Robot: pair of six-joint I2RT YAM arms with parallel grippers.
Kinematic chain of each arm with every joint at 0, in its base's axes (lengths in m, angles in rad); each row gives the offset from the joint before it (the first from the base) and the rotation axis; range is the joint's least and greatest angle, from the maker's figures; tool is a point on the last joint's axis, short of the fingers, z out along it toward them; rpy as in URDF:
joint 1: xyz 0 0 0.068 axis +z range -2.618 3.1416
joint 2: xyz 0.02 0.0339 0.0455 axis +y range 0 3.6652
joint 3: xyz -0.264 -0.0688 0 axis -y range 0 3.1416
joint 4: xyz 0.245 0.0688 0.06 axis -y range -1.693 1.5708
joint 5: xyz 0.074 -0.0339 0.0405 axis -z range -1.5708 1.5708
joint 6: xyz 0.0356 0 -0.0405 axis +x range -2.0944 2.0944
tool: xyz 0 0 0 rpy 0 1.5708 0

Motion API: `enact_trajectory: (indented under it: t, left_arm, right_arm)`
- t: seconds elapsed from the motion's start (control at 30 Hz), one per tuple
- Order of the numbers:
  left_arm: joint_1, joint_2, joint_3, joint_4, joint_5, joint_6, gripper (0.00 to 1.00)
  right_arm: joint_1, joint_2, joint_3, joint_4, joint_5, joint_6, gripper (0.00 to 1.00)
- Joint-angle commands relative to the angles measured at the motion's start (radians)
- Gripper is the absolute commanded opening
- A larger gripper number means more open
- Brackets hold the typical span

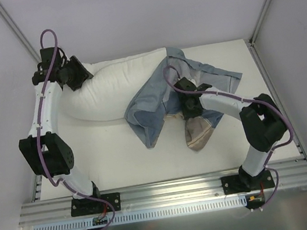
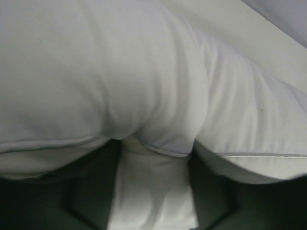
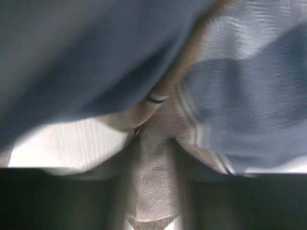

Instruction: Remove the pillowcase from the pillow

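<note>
The pillow (image 1: 117,88) lies curved on the surface (image 1: 120,162), mostly bare. At the pillow's left end, the left gripper (image 1: 76,76) pinches a fold of its white fabric. The crumpled pillowcase (image 1: 151,100) overlaps the pillow's right end. There the right gripper (image 1: 192,107) grips the pillowcase's paler inner cloth.

On table (image 1: 120,162), pillow (image 1: 119,88) far left; pillowcase (image 1: 152,106) over its right end, spilling nearer.
</note>
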Motion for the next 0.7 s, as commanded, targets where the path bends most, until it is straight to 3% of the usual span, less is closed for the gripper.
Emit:
enact_trajectory:
  t: [0.0,0.03,0.07,0.1,0.37,0.67]
  left_arm:
    - [-0.021,0.076,-0.029,-0.037,0.037,-0.018,0.39]
    - [-0.02,0.085,-0.028,-0.035,0.025,-0.021,0.28]
    - [-0.021,0.097,-0.023,-0.034,0.012,-0.024,0.06]
    - [-0.021,0.105,-0.021,-0.034,0.003,-0.026,0.0]
    - [-0.021,0.108,-0.029,-0.034,-0.08,-0.047,0.0]
    - [-0.017,0.081,-0.038,-0.032,-0.118,-0.049,0.0]
  right_arm:
    - [-0.011,0.009,-0.043,0.04,0.097,0.06,0.2]
    - [-0.017,-0.006,-0.059,0.042,0.1,0.061,0.09]
    - [-0.029,-0.052,-0.086,0.042,0.111,0.064,0.01]
    - [-0.035,-0.081,-0.102,0.04,0.12,0.063,0.01]
    - [-0.132,-0.491,-0.206,-0.02,0.205,0.023,0.01]
    - [-0.334,-0.756,-0.149,-0.142,0.234,-0.035,0.01]
